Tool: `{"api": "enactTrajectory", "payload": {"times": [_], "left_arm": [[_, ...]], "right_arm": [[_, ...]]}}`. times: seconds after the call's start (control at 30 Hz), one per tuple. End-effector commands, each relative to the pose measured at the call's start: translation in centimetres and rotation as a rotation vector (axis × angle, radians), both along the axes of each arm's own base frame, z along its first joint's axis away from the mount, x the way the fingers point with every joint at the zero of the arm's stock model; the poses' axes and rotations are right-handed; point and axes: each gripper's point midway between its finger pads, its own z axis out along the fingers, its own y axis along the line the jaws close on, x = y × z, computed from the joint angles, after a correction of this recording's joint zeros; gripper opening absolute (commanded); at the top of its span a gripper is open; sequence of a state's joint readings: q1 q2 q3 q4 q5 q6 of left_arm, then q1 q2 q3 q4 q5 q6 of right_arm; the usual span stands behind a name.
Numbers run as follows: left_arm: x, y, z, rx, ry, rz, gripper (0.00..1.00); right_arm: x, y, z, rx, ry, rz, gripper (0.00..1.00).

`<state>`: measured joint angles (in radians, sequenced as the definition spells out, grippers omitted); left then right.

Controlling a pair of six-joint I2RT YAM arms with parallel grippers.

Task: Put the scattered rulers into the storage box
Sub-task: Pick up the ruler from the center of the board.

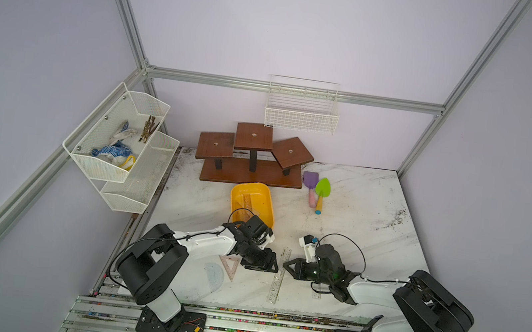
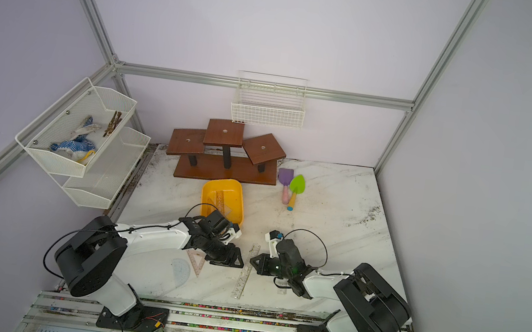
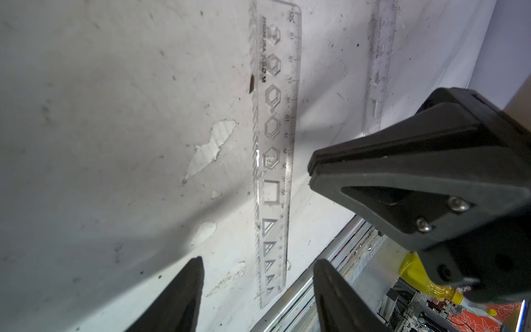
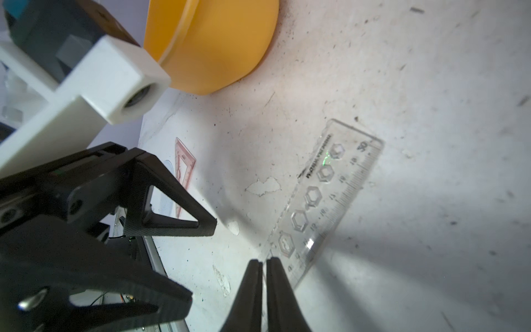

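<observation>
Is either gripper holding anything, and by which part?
Nothing, it seems: left gripper open and empty; right gripper shut beside the clear ruler, lying flat.

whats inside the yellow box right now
A pinkish ruler lies in the storage box, with what looks like a clear set square beside it. The box's near end is covered by the left arm, so anything there is hidden.

— Walls?
— Pale lilac wall (image 1: 277, 18), bare, edged by a metal frame (image 1: 371, 100).
— Furniture?
— White marbled desk (image 1: 356, 213), dirt-specked. Brown wooden stand (image 1: 249, 175) at its back, wire basket (image 1: 301, 115) hung above, mesh shelves (image 1: 136, 184) on the side wall.
</observation>
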<state>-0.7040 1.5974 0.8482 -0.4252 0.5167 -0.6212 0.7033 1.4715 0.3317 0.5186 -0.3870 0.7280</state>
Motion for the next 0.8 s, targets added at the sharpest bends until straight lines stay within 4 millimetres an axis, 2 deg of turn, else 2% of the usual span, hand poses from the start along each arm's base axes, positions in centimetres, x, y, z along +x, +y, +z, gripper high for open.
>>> {"api": "enactTrajectory", "payload": {"times": [0.0, 0.23, 0.5, 0.67, 0.73, 0.77], "left_arm": [[1.0, -1.2, 0.9, -0.036, -0.035, -0.004, 0.63], [0.8, -1.3, -0.7, -0.02, 0.005, -0.007, 0.63], [0.7, -2.1, -2.6, 0.0, 0.042, -0.019, 0.6], [1.0, -2.3, -3.3, 0.02, 0.046, -0.014, 0.52], [1.1, -2.3, -3.5, 0.024, 0.046, -0.013, 0.46], [1.2, -2.4, -3.5, 0.026, 0.047, -0.013, 0.4]], "right_arm": [[-0.1, -0.1, -0.7, -0.002, -0.003, -0.006, 0.08], [-0.7, -0.8, -3.7, -0.048, 0.046, -0.011, 0.08], [-1.1, -0.9, -5.1, -0.05, 0.073, -0.009, 0.08], [-1.6, -0.8, -5.7, -0.03, 0.097, -0.004, 0.08], [-1.8, -0.8, -5.8, -0.022, 0.104, -0.003, 0.08], [-1.8, -0.8, -5.8, -0.016, 0.106, -0.003, 0.08]]}}
